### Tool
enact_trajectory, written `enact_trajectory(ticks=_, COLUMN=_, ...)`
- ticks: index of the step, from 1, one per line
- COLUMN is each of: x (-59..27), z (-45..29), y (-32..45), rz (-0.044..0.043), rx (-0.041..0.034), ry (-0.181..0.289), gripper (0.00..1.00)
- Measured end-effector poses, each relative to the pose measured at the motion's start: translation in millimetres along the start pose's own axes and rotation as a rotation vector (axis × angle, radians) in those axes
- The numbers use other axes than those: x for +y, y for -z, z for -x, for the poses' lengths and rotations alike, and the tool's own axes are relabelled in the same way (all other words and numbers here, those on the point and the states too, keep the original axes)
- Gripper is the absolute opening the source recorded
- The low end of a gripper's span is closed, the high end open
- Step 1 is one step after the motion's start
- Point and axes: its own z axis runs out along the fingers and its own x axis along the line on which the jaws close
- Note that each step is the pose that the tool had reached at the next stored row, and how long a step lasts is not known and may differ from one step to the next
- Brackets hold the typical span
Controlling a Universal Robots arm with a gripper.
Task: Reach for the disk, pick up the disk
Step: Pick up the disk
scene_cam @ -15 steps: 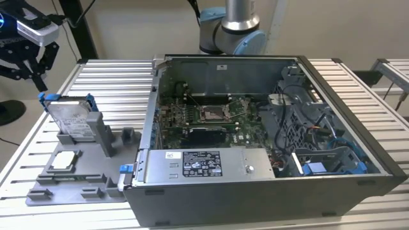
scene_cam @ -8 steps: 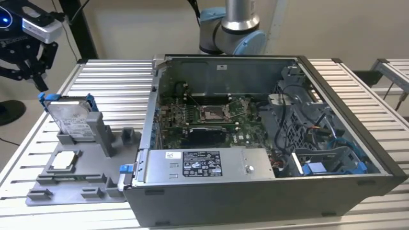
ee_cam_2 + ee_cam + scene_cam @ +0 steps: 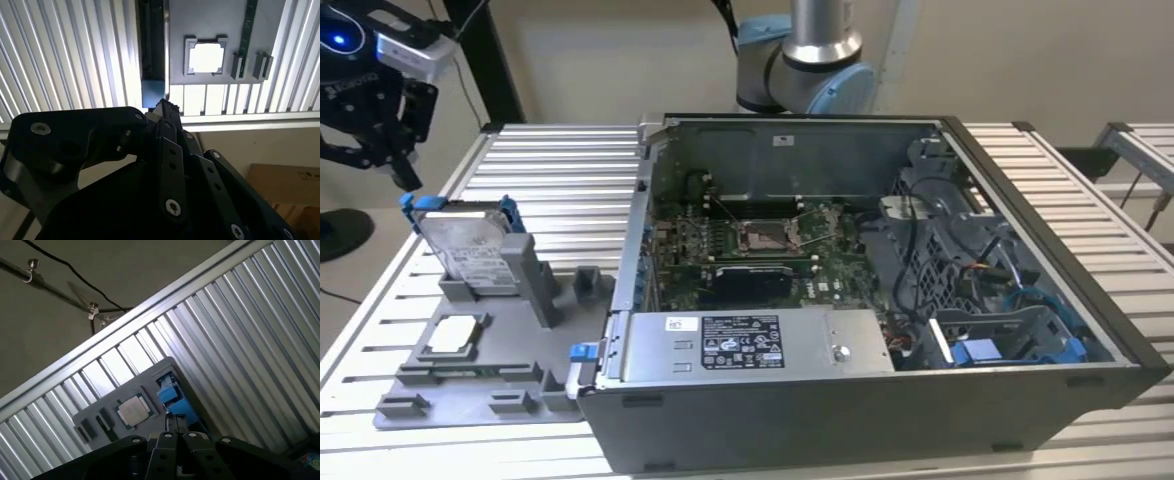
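Observation:
The disk [image 3: 464,246] stands on edge in a slot of the grey fixture [image 3: 494,385], on the exterior view's left. It is silver with a white label and blue side rails. My black gripper [image 3: 406,180] hangs just above the disk's upper far corner, its fingers drawn together and holding nothing. In the second wrist view the gripper [image 3: 162,104] points down at the blue end of the disk [image 3: 152,93]. In the first wrist view the gripper [image 3: 175,422] sits right over the disk's blue rail [image 3: 172,396].
A small square silver chip [image 3: 455,335] lies in a pocket of the fixture beside the disk. An open computer case [image 3: 881,300] stands on the slatted metal table [image 3: 560,170], to the exterior view's right of the fixture. The arm's base [image 3: 807,60] rises behind the case.

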Motion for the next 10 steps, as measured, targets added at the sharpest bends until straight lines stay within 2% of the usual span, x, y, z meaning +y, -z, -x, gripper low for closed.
enact_trajectory(ticks=10, x=0.0, z=0.0, y=-0.1, rz=-0.0032, rx=0.0001, ry=0.183, gripper=0.0)
